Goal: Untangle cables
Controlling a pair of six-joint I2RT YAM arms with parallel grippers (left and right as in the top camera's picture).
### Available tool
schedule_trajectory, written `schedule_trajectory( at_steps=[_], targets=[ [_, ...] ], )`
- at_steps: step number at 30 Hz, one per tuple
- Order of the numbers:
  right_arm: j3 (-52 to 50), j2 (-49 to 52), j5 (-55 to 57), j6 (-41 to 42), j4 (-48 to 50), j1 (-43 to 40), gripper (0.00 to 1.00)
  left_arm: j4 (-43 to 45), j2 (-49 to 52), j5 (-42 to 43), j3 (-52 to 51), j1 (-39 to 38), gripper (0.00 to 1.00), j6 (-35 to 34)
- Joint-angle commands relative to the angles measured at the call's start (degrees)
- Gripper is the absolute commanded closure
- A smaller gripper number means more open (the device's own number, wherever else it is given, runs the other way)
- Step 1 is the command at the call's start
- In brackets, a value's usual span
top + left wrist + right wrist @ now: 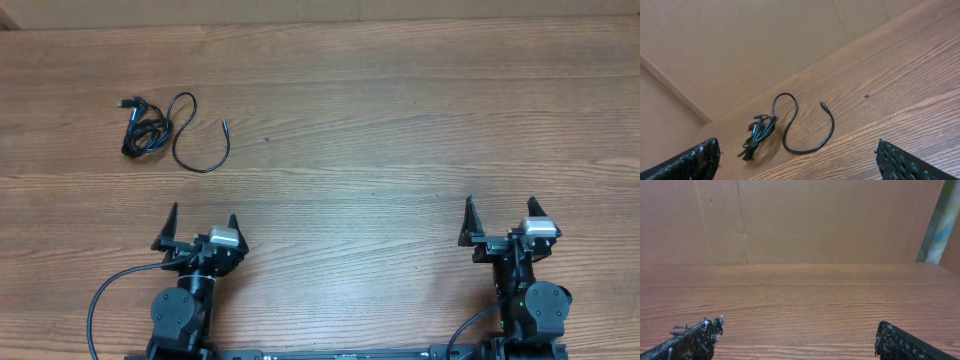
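Observation:
The cables (150, 130) lie on the wooden table at the far left: a tight black bundle with a bluish strand, and one loose cord (190, 140) curling out to a free plug tip. In the left wrist view the cables (760, 135) sit ahead and left of centre, the loose cord (805, 130) looping right. My left gripper (202, 224) stands open near the front edge, well short of them, with nothing between its fingers (695, 162). My right gripper (502, 215) is open and empty at the front right, its fingertips (900, 342) over bare wood.
A brown cardboard wall (800, 220) backs the table's far edge. A small dark speck (266, 139) lies on the wood right of the loose cord. Thick black cables (105, 295) run from the arm bases at the front edge.

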Motion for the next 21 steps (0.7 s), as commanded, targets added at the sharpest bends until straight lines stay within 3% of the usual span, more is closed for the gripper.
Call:
schedule_trajectory(
  at_steps=[1,8,16,21],
  targets=[
    [-0.59,0.11,-0.31,0.35,0.35,-0.17,0.00,0.22,0.07,-0.79,-0.22,-0.22,0.01,-6.84],
    [-0.59,0.11,-0.31,0.35,0.35,-0.17,0.00,-5.53,0.09,-0.81,3.10,-0.20,0.00,-11.04],
    [-0.59,0.11,-0.31,0.35,0.35,-0.17,0.00,-18.34,0.09,-0.81,15.08,-0.20,0.00,-14.69],
    [-0.59,0.11,-0.31,0.35,0.35,-0.17,0.00,-20.33,1.60,-0.76,21.79,-0.20,0.00,-19.23]
  ],
)
